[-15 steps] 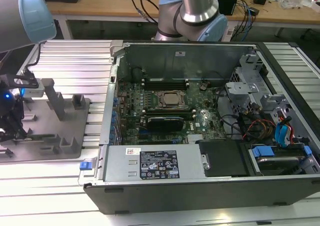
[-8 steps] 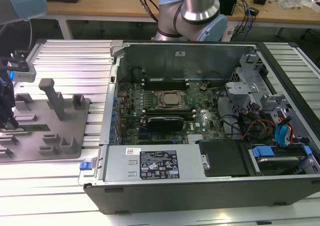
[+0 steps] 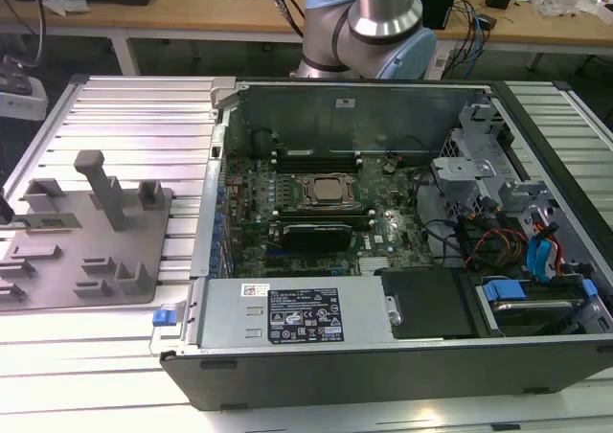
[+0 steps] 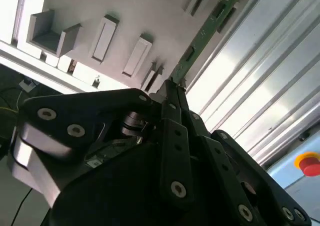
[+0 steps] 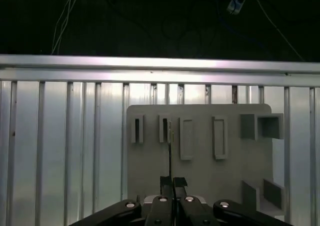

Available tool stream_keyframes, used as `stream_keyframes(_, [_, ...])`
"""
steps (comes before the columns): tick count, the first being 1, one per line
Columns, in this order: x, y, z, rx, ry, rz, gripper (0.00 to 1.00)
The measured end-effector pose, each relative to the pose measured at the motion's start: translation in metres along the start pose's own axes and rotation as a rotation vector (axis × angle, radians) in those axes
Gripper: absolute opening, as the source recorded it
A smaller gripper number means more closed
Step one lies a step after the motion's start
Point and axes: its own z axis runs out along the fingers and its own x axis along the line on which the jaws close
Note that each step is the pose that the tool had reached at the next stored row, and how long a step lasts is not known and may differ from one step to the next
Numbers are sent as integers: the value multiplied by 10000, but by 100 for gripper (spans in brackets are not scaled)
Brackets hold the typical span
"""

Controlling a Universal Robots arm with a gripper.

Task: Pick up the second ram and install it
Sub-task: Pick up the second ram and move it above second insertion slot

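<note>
Black fingers (image 4: 170, 106) are pinching one end of the second ram (image 4: 212, 26), lying against the grey fixture plate (image 4: 150, 6) on the ribbed bench (image 4: 260, 86); you are likely handling a light, stiff, fragile board, best held by its edges, not its chips.

Bright, even room light in the exterior view: the ribbed silver aluminium counter (image 3: 124, 117) shines pale and nearly washes out at its near edge, while the open black metal computer case (image 3: 383, 380) is shadowed inside. In the second wrist view, glare whitens the counter's ribs, the second ram (image 4: 210, 21), a thin green circuit-board stick, is evenly lit, and the black end effector (image 4: 171, 86) is a dark mass. In the first wrist view, nearly everything beyond the counter is black.
</note>
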Motion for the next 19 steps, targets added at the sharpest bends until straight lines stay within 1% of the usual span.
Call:
stream_keyframes(3, [-4,7,-150,0,0,0,9])
stream_keyframes(4, [-6,11,-234,0,0,1,9])
stream_keyframes(5, [-7,13,-280,0,0,0,9])
stream_keyframes(7, [-10,19,-403,0,0,0,9])
stream_keyframes(8, [-11,21,-449,-1,1,0,9])
stream_keyframes(9, [-12,23,-483,-1,3,0,9])
stream_keyframes(11, [-15,28,-587,0,3,1,9])
stream_keyframes(14, [-17,34,-698,0,3,0,9])
stream_keyframes(16, [-18,36,-742,0,4,0,9])
stream_keyframes(18, [-20,39,-805,0,3,0,9])
stream_keyframes(19, [-22,42,-872,1,3,0,9])
